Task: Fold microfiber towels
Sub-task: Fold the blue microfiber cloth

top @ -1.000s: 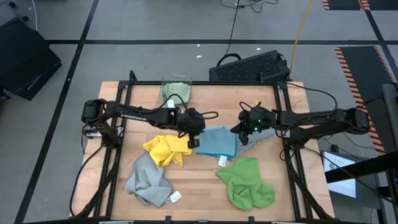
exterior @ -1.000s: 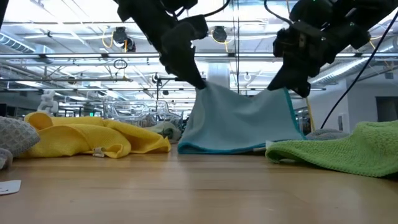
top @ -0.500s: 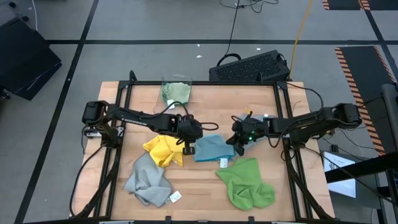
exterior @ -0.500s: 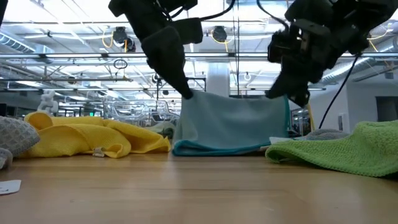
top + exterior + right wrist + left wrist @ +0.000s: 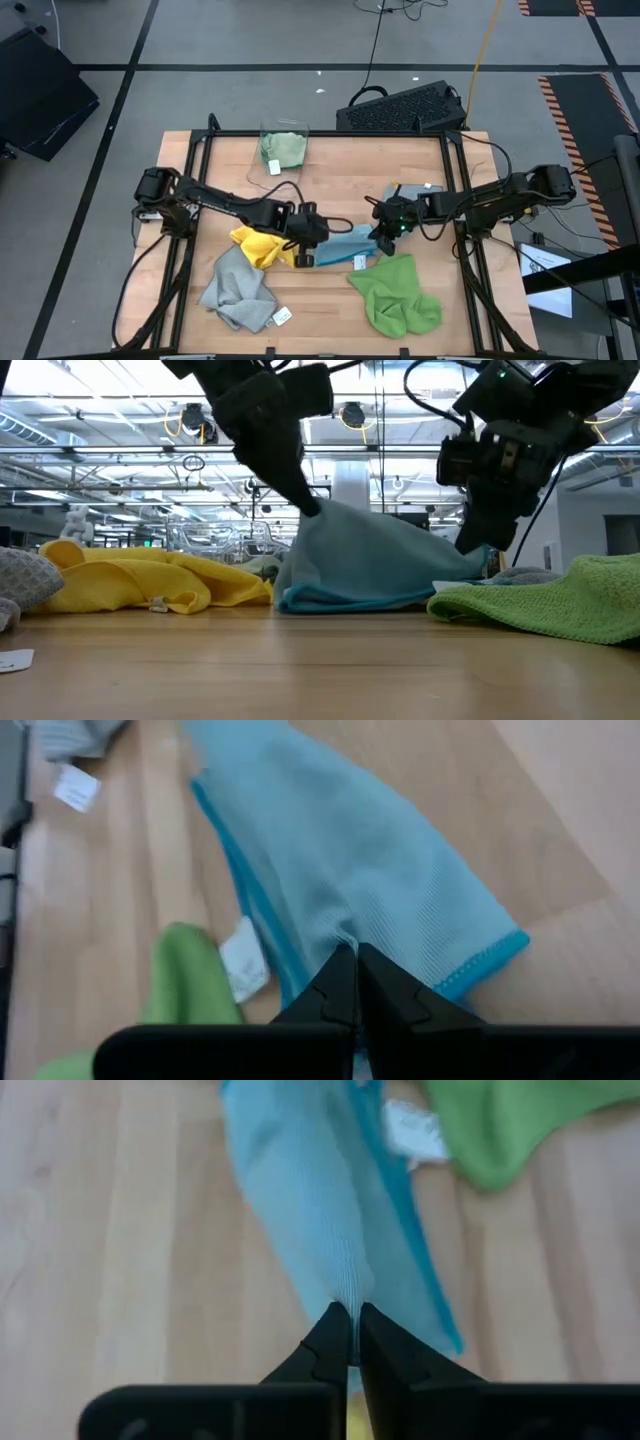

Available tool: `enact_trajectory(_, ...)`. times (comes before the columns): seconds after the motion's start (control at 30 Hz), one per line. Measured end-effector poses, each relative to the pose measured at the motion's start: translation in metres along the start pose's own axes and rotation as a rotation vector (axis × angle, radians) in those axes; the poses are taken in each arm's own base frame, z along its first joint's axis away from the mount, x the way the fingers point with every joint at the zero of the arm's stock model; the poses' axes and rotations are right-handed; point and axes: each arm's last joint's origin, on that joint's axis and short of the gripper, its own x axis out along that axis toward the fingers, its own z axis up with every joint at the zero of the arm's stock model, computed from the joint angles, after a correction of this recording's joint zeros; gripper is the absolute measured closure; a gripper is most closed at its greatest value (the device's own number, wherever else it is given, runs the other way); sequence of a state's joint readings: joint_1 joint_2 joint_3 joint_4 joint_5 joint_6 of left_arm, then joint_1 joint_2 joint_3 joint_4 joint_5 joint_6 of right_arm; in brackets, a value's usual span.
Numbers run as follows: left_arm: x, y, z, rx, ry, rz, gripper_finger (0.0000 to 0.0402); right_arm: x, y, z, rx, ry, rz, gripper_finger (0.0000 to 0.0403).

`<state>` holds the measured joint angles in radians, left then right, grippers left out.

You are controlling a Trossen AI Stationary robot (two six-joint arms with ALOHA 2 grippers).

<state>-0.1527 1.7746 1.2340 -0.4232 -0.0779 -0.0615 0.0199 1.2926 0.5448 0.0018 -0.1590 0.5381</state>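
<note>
Currently the left hand [image 5: 306,252] is pinched shut on one corner of the light blue towel [image 5: 340,248], and the right hand [image 5: 383,236] is clamped shut on the opposite corner. Between the two hands the towel hangs low, its lower edge resting on the tabletop [image 5: 330,180] near the middle. Just beside it lie the yellow towel [image 5: 262,246] and the bright green towel [image 5: 397,293]. Nearer the front edge lies a grey towel [image 5: 237,289].
</note>
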Motion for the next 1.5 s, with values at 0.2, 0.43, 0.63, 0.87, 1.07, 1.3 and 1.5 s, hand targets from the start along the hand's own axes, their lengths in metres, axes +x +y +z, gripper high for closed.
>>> enact_trajectory(0.2,0.010,-0.011,-0.003,-0.011,0.019,-0.046,0.0395,0.000,0.003,0.002,-0.032,-0.009,0.042,0.0403)
enact_trajectory(0.43,0.024,-0.018,-0.007,-0.060,0.046,-0.069,0.0365,0.000,0.004,0.001,-0.032,0.020,0.087,0.0380)
enact_trajectory(0.63,0.024,-0.018,-0.007,-0.162,0.076,-0.235,0.0317,0.000,0.005,-0.003,0.001,0.089,0.149,0.0325)
enact_trajectory(0.87,0.012,-0.001,-0.001,-0.364,0.065,-0.263,0.0262,-0.006,0.002,-0.004,0.046,0.120,0.162,0.0271)
enact_trajectory(1.07,0.004,0.024,0.007,-0.512,-0.008,-0.219,0.0257,-0.016,0.003,0.002,0.059,0.068,0.180,0.0260)
enact_trajectory(1.3,0.034,0.034,0.001,-0.470,-0.001,-0.177,0.0216,-0.028,0.001,0.004,0.077,0.045,0.175,0.0259)
enact_trajectory(1.5,0.058,0.041,-0.011,-0.502,0.063,-0.099,0.0152,-0.031,0.001,0.003,0.071,0.050,0.168,0.0259)
